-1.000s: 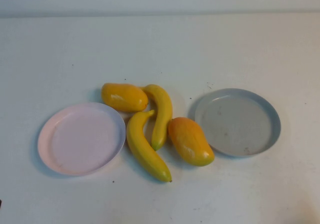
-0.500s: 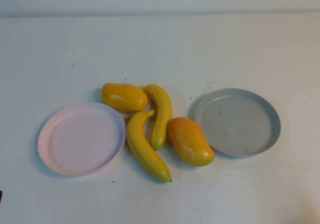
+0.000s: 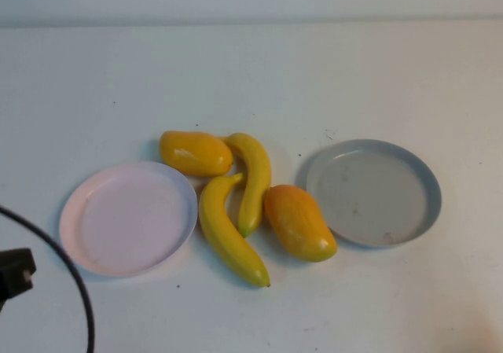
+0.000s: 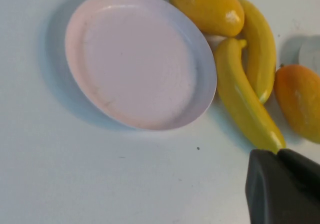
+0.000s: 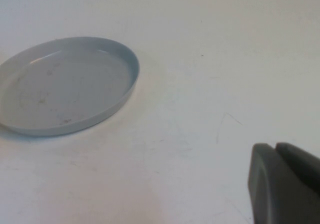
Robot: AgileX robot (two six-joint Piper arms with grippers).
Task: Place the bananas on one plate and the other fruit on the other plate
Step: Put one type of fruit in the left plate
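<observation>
Now the left gripper [image 4: 276,156], with its dark fingers pressed together and holding nothing, is coming into the high view at the table's eight o'clock corner, trailing a black cable [image 3: 75,278]; a second ago that corner was bare. It is hovering near the round shallow pale pink plate [image 3: 75,196], with the nearer long curved glossy yellow banana [image 3: 228,239] well off to the right, beyond the plate. The second banana [image 3: 255,176] is lying beside the first at the table's centre, flanked by two plump orange-yellow mango-like fruits [image 3: 195,152] [image 3: 299,221]. The right gripper [image 5: 280,154], likewise closed and empty, is hanging out toward four o'clock, past the round grey plate with a pale blue-grey rim [image 3: 431,204]. Both plates are sitting empty, so sorting is probably only beginning, likely with a left-arm reach.
</observation>
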